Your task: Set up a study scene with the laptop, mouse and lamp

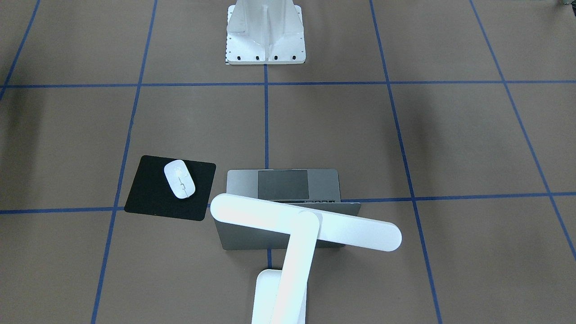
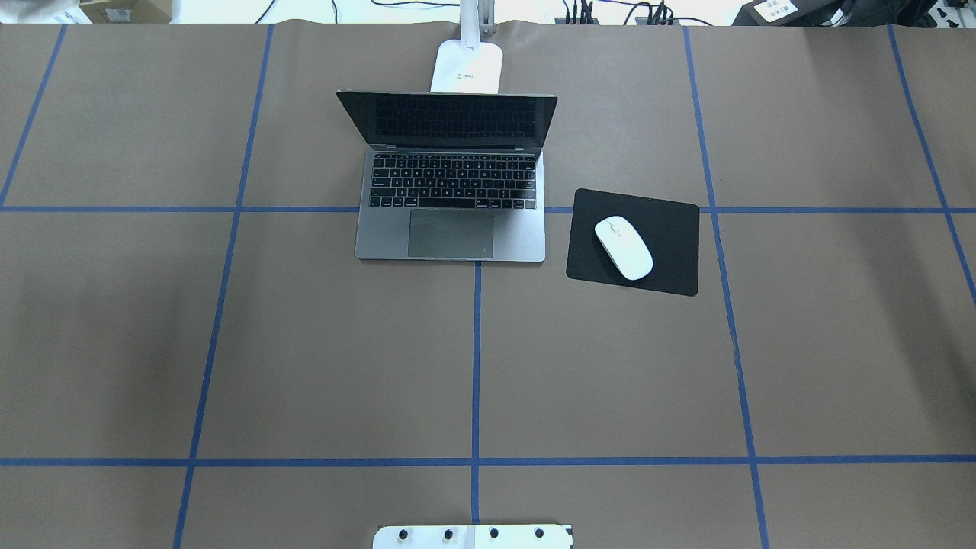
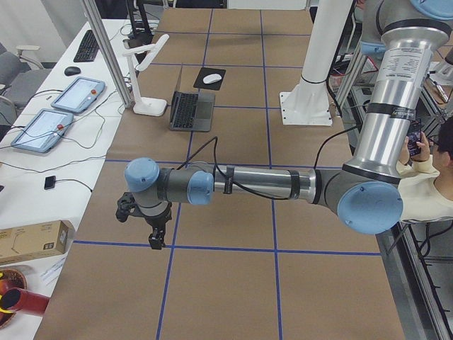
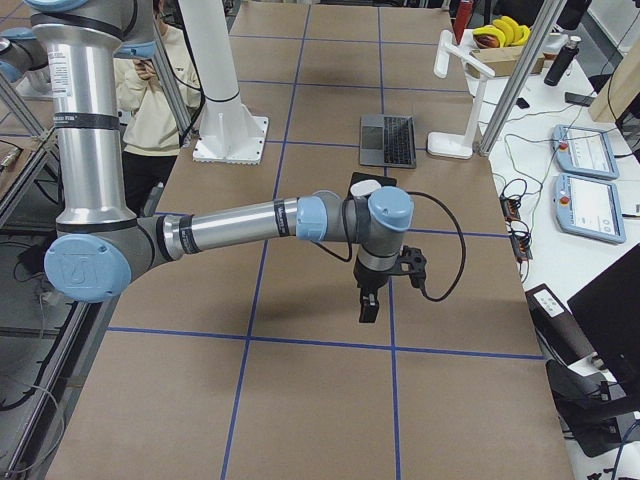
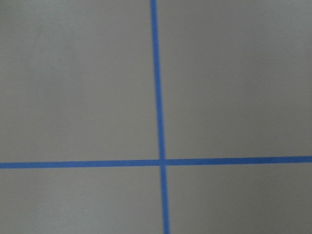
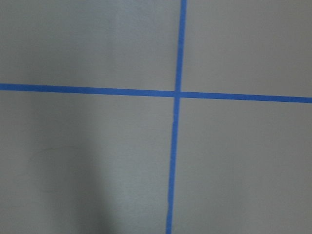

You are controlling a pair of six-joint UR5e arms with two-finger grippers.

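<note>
Left hand (image 3: 155, 241) and right hand (image 4: 366, 305) hang over the surface (image 2: 305, 343), well apart from everything; how open either is cannot be told. The setup looks finished: the laptop (image 2: 454, 183) is open, the lamp (image 2: 467, 67) is just behind it, and the mouse (image 2: 624, 247) is on the black mat (image 2: 675, 259) at its right. No containers show on the table.

A robotics lab: jointed robot arms (image 3: 269, 185) over a paper-covered table (image 2: 610, 381) gridded with blue tape (image 2: 476, 366), control tablets (image 3: 78, 94) on a side bench (image 3: 35, 180).
</note>
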